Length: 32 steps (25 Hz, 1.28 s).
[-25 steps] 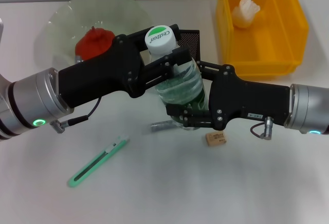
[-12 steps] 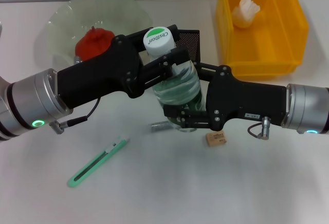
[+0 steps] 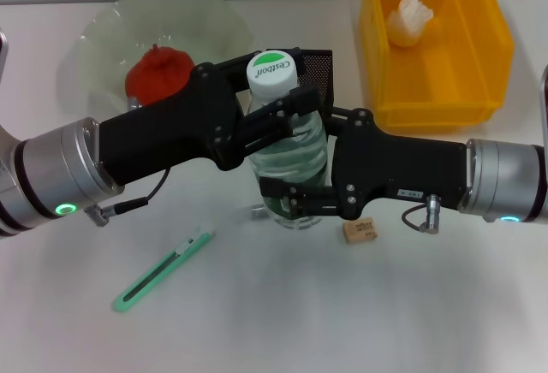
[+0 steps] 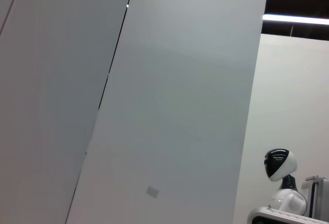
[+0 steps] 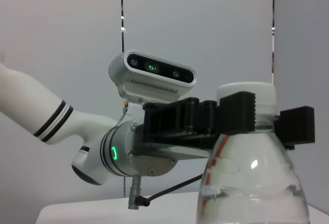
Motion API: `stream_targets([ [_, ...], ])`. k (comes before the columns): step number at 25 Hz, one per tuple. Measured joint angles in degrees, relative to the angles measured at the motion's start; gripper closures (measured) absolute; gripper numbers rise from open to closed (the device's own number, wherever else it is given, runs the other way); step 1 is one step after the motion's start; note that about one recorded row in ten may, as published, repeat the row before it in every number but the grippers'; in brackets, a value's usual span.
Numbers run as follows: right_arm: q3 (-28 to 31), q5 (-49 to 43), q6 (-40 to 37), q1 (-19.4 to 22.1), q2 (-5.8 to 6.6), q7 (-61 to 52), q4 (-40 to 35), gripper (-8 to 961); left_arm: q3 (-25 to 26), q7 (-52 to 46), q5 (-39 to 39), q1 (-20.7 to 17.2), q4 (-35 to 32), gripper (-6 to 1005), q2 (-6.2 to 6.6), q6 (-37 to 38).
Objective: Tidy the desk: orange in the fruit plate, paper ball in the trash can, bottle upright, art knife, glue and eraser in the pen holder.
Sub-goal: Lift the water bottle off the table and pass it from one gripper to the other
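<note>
1. The step in hand is standing the bottle [image 3: 287,146] up. It sits near the middle of the desk [image 3: 342,313], close to upright, white cap with a green mark on top, base apparently on or just above the surface; I cannot tell if it bears its full weight.
2. The left pincer [image 3: 276,112] comes in from nine o'clock and is clamped on the neck just under the cap. The right wrist view shows its black pads pressed to either side of the cap.
3. The right pincer [image 3: 295,204] reaches in from three o'clock and holds the bottle low on its body, fingers closed around the base.
4. My guess is the next move calls for settling the base flat, then letting go one pincer at a time, gently, so the bottle is not tipped as the fingers pull away.
5. Done already, by the look of it: the orange [image 3: 157,71] lies in the fruit plate [image 3: 111,26] at ten o'clock, and the paper ball [image 3: 411,15] lies in the yellow trash can [image 3: 497,48] at two o'clock.
6. Left to do: the green art knife [image 3: 163,269] at seven o'clock, the eraser [image 3: 360,230] just beside the right pincer at five o'clock, and a grey stick [image 3: 261,211], perhaps the glue, touching the bottle's base. The black mesh pen holder [image 3: 315,62] stands just behind the bottle.
</note>
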<state>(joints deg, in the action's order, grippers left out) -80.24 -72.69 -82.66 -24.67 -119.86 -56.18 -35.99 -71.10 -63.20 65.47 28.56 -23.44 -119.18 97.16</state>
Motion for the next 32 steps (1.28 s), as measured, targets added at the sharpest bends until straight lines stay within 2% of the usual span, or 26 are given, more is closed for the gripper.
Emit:
stream_targets([
  [14,0.4,0.4,1.0,0.9,0.14,0.3,0.3,187,0.0,-0.1,0.5,0.0,-0.7,550,0.36,-0.1],
  [20,0.3,0.4,4.3,2.1,0.18,2.0,1.2,186,0.3,-0.6,0.7,-1.3,-4.0,550,0.68,-0.3],
  [32,0.5,0.5,4.7,2.1,0.11,3.3,2.9,187,1.0,-2.6,0.3,-2.7,-7.8,550,0.68,0.3],
])
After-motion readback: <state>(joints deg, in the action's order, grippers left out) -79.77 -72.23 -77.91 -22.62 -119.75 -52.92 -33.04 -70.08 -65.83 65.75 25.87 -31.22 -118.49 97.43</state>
